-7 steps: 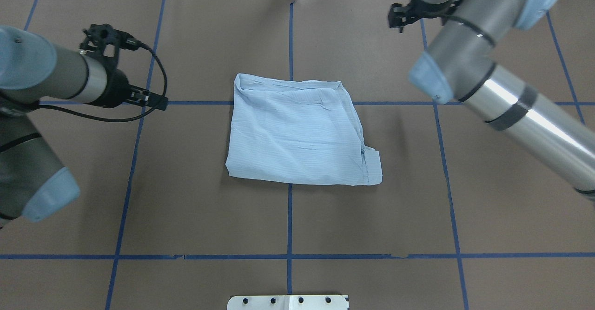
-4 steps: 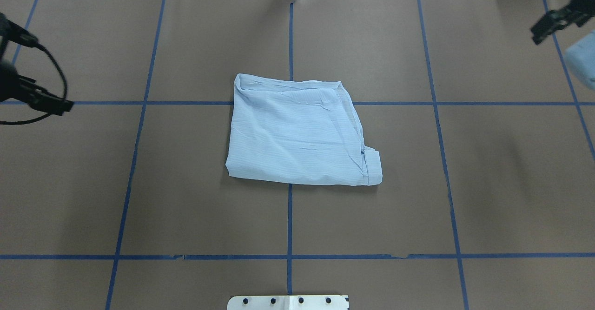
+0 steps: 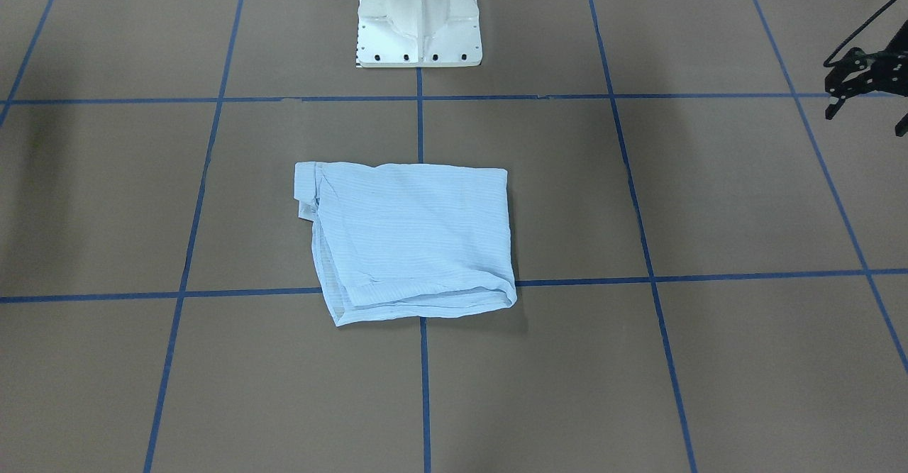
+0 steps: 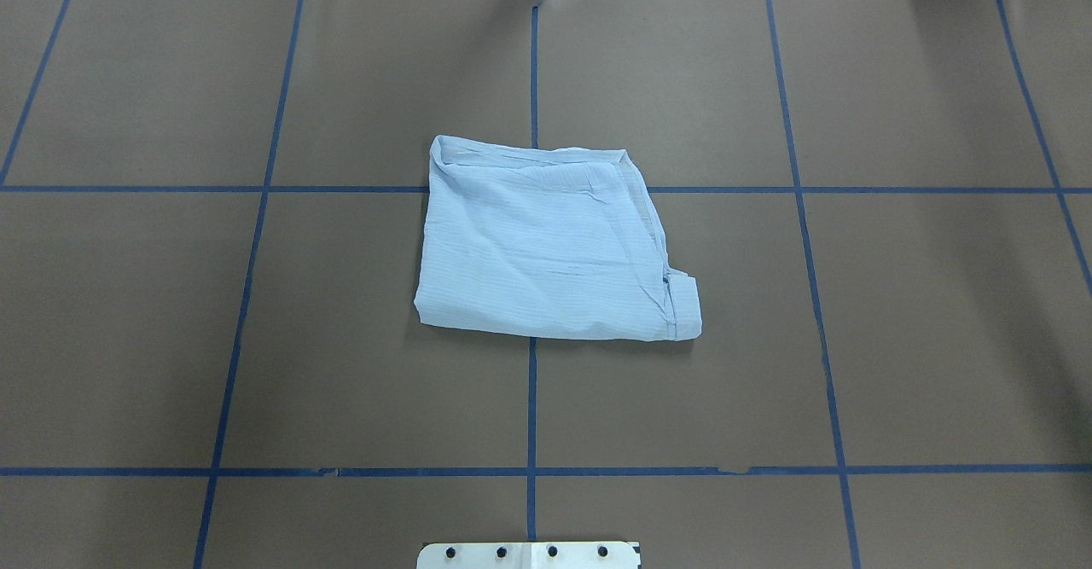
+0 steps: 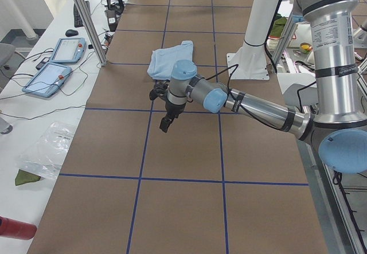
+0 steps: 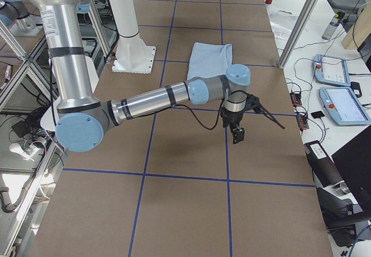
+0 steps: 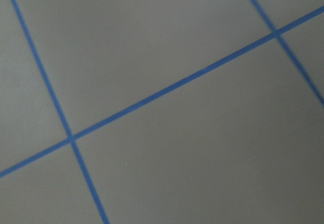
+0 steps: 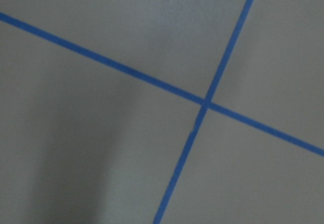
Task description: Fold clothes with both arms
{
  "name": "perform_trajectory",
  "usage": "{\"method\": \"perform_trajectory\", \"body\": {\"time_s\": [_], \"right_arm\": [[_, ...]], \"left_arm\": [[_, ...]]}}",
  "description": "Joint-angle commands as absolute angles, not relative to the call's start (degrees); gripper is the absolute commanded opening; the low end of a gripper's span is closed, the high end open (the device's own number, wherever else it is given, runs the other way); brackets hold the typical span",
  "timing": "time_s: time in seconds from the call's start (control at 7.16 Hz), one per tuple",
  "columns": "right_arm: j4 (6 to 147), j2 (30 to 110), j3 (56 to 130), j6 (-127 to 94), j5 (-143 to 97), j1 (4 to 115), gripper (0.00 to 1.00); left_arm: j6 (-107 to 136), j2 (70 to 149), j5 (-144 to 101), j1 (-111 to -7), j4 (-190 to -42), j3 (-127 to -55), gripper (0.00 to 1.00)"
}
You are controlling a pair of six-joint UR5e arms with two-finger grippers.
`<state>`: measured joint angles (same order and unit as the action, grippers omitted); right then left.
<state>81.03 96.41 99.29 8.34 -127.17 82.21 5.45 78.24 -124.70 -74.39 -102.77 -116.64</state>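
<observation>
The clothes are a single light-blue shirt point(image 4: 546, 249), folded into a rough rectangle and lying flat at the table's centre point(image 3: 411, 239). Neither arm touches it. In the exterior left view my left arm point(image 5: 252, 108) reaches over the table, and its gripper point(image 5: 165, 122) hangs well short of the shirt point(image 5: 172, 59). Part of that gripper point(image 3: 862, 83) shows at the front-facing view's right edge, and it is open. My right gripper point(image 6: 236, 134) hovers over bare table, away from the shirt point(image 6: 211, 57), its jaws open. Both wrist views show only table and tape.
Brown table paper carries a blue tape grid point(image 4: 531, 398). The white pedestal base point(image 3: 418, 19) stands at the robot's side. Past the table edges are touch-screen pendants point(image 5: 57, 62) point(image 6: 342, 89), aluminium posts point(image 5: 86, 19) point(image 6: 301, 22) and a plastic bag point(image 5: 46, 151).
Both arms have swung outward, left to the left and right to the right, and have left the overhead view. The folded shirt has not moved.
</observation>
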Motion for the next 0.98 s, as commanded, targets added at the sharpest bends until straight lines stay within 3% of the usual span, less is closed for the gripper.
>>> {"method": "perform_trajectory", "body": {"time_s": [0.0, 0.14, 0.42, 0.56, 0.7, 0.84], "right_arm": [[75.85, 103.26, 98.44, 9.14, -127.27, 86.19, 1.0], [76.98, 104.23, 98.35, 8.1, -128.14, 88.74, 1.0], [93.77, 100.48, 103.32, 7.82, -132.34, 91.49, 1.0], [96.39, 100.55, 104.84, 7.91, -132.1, 91.49, 1.0], [96.24, 100.89, 104.42, 8.0, -132.01, 91.49, 1.0], [96.15, 101.16, 104.33, 8.09, -132.01, 91.49, 1.0]], "left_arm": [[0.48, 76.64, -125.33, -83.72, -102.31, -112.69, 1.0], [-4.61, 75.94, -129.94, -86.72, -102.22, -107.98, 1.0], [-5.1, 72.0, -137.88, -87.1, -99.17, -105.48, 1.0], [-5.53, 68.59, -138.16, -87.71, -97.57, -109.82, 1.0], [-5.45, 69.51, -137.82, -88.15, -86.07, -113.69, 1.0], [-8.06, 69.52, -136.51, -88.76, -84.3, -113.9, 1.0]]}}
